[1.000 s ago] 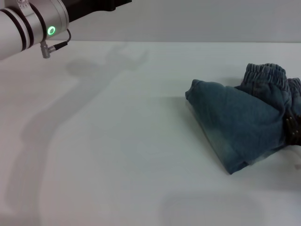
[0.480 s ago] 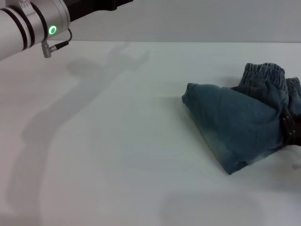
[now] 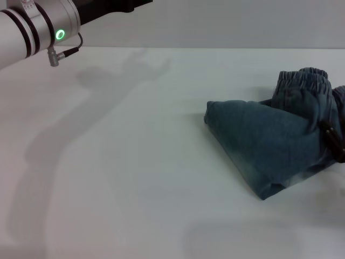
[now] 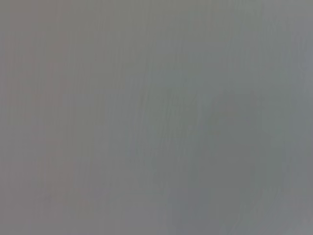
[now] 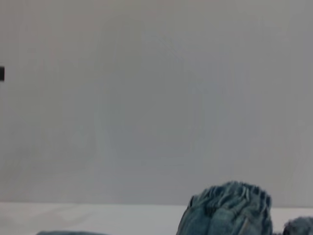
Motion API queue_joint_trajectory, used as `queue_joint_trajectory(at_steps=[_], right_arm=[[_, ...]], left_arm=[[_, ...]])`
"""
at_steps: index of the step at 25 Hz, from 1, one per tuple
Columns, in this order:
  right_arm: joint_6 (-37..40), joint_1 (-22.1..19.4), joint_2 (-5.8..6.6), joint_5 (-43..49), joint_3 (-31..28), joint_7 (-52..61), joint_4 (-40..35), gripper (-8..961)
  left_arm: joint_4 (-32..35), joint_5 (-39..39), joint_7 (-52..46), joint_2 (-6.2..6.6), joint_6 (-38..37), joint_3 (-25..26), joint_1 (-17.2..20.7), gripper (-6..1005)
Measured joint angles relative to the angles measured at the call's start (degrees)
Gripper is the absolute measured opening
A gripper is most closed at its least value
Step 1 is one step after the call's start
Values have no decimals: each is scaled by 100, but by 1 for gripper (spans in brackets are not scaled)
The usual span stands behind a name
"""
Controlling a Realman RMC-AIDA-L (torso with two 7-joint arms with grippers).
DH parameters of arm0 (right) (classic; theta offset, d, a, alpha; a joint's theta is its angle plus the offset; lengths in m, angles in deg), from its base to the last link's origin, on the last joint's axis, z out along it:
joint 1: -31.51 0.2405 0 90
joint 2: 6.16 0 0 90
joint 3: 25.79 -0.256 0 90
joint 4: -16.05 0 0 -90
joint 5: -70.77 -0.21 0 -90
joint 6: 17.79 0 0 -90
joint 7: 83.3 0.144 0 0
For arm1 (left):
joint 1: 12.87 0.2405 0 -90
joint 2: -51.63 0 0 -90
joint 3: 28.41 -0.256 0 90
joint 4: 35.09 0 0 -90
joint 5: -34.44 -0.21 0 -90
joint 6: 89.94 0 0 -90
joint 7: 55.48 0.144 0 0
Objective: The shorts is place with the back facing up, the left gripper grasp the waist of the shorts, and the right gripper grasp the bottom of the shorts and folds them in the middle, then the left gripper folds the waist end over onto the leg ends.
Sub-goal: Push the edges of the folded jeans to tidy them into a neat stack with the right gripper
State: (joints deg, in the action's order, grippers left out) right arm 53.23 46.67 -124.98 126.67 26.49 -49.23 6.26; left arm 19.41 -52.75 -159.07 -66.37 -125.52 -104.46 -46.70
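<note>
The blue denim shorts (image 3: 269, 148) lie bunched at the right of the white table (image 3: 135, 162). Their elastic waist (image 3: 301, 81) is ruffled up at the back, and a folded edge points left. Only a dark part of my right gripper (image 3: 333, 141) shows at the right edge of the head view, where it is opening at the fabric. The right wrist view catches the ruffled waist (image 5: 227, 208) from close by. My left arm (image 3: 38, 27) reaches across the top left corner with a green light on; its gripper is out of view. The left wrist view is plain grey.
The table surface stretches bare to the left and front of the shorts, crossed by the left arm's shadow (image 3: 81, 108). A pale wall (image 5: 156, 98) stands behind the table's far edge.
The left edge of the shorts has slid a little further left, and the ruffled waist has risen slightly. The left arm has stayed put.
</note>
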Motion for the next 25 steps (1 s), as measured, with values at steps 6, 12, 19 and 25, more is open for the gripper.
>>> queue_joint_trajectory(at_steps=[6,12,19,25], right_arm=[[618,-222,0,-1,-359,-17,-59,487],[1348,-323,-4,0,-767,-26,-173,564],[717,558,-30,-8,-1184,-29,11,576],[-85,1256,-19,22,-1122,-20,61,577]], left_arm=[[8,0,-2,3,-8,2,0,811],[28,0,11,6,-13,2,0,811],[32,0,15,3,-13,-15,-8,811],[37,0,8,-3,-20,-49,-8,811]])
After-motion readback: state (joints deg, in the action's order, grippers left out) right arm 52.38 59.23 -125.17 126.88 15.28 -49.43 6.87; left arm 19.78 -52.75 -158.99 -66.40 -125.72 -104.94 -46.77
